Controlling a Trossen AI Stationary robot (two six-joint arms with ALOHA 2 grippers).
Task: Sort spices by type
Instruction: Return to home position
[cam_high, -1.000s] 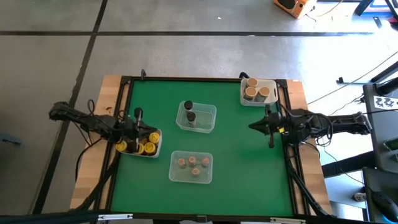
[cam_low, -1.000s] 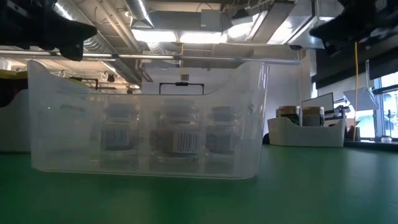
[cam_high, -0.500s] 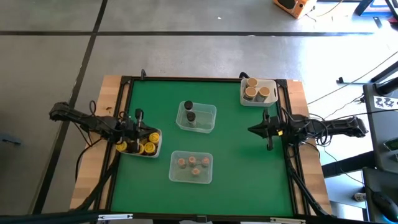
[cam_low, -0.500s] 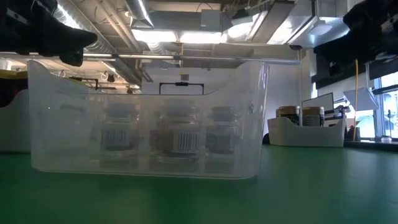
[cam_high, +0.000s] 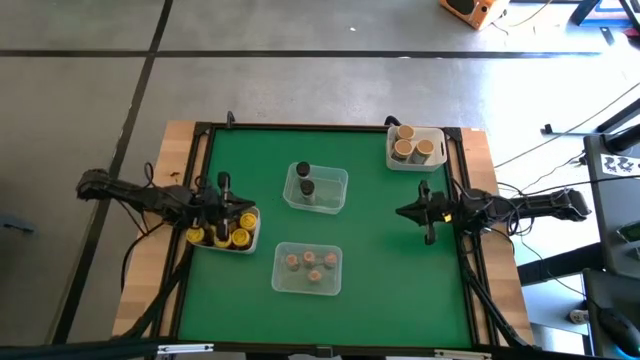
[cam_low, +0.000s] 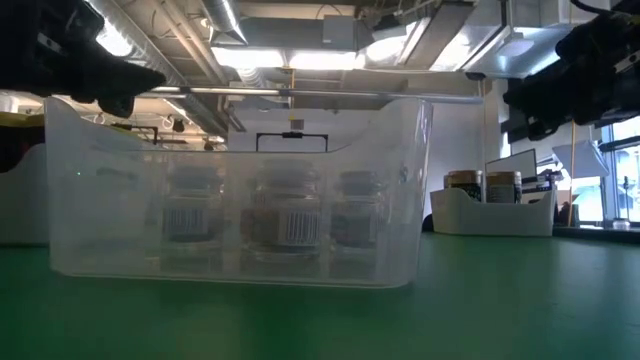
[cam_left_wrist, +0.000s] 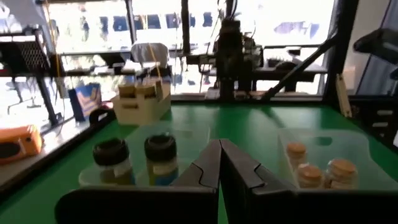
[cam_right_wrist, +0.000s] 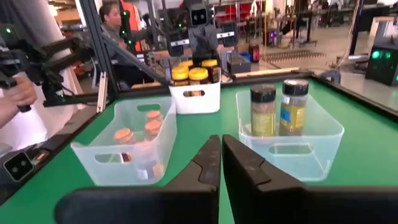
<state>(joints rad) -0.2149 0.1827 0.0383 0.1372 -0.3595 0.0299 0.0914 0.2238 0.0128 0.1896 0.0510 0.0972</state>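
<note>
Over the last second the right arm (cam_high: 530, 203) has been sinking over its own side of the green desk (cam_high: 380, 270). From table height its dark bulk has dropped out of the upper corner, and from above the right hand (cam_right_wrist: 221, 157) has slid slightly toward the near side, over bare green beside the desk's right rail. Its fingers are pressed together with nothing between them. The left hand (cam_left_wrist: 219, 163), likewise pinched closed and empty, has hardly shifted. It hangs over the white rectangular tray (cam_high: 256, 222) at the left edge, which holds the small yellow-lidded jars (cam_high: 228, 236). None of the spices has moved meanwhile. The two black-lidded jars (cam_high: 307, 187) stand in the clear plastic tub (cam_high: 342, 181) near the desk's middle. The four pinkish-brown-lidded jars (cam_high: 311, 260) sit in the second clear tub (cam_high: 283, 286) nearer the front edge, and the three tan-lidded jars (cam_high: 403, 149) fill the white tray (cam_high: 438, 133) at the far right corner. No jar lies loose on the green. I judge the sorting itself finished, with each lid colour in a container of its own, and the right arm's descent to be parking rather than a reach for another jar. What remains is only for both arms to settle clear of the containers without brushing a rim.
</note>
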